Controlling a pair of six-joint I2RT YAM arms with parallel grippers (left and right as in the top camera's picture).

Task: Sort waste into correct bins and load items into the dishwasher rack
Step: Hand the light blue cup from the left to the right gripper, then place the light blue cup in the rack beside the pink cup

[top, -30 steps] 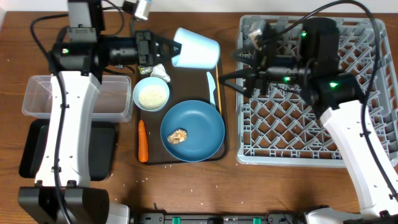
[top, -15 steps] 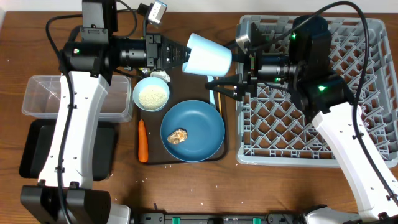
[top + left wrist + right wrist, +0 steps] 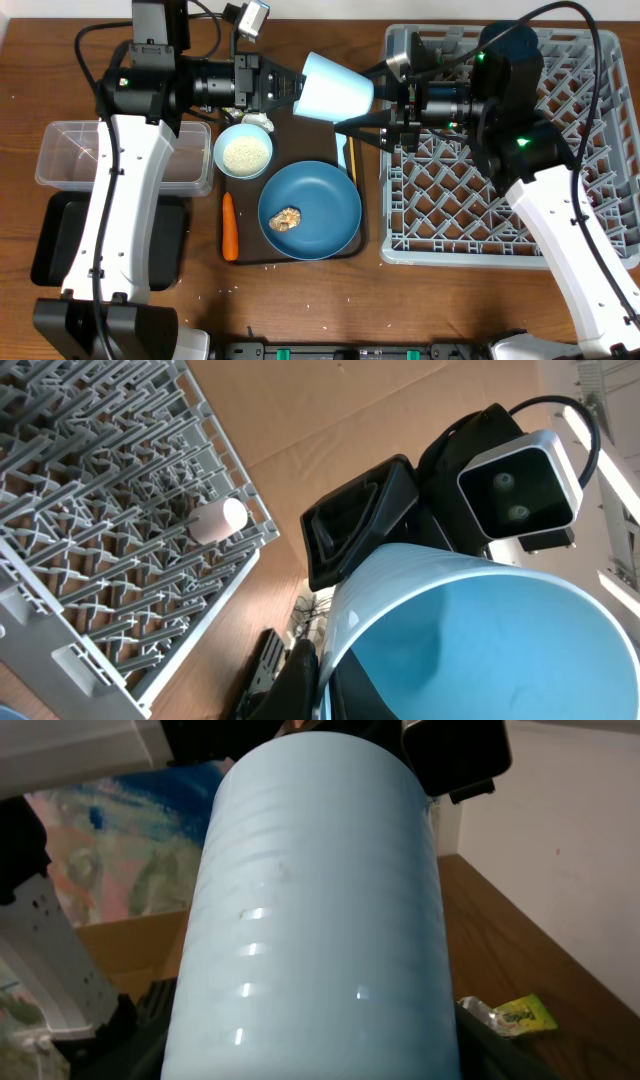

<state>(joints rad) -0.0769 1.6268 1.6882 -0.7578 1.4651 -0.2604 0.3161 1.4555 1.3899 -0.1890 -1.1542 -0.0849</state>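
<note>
My left gripper is shut on the rim of the light-blue cup and holds it on its side in the air above the brown tray's back edge. In the left wrist view the fingers pinch the cup's wall. My right gripper is open, its fingers spread above and below the cup's closed end. The cup fills the right wrist view. The grey dishwasher rack is on the right, with the pink cup in it. The yellow-green wrapper lies on the table.
The brown tray holds the rice bowl, dark-blue plate with a brown lump, carrot, tissue, light-blue utensil and chopstick. The clear tub and black tray are at the left.
My left gripper carried the cup rightward toward the rack. My right gripper came left from over the rack, and its open fingers now straddle the cup's closed end.
</note>
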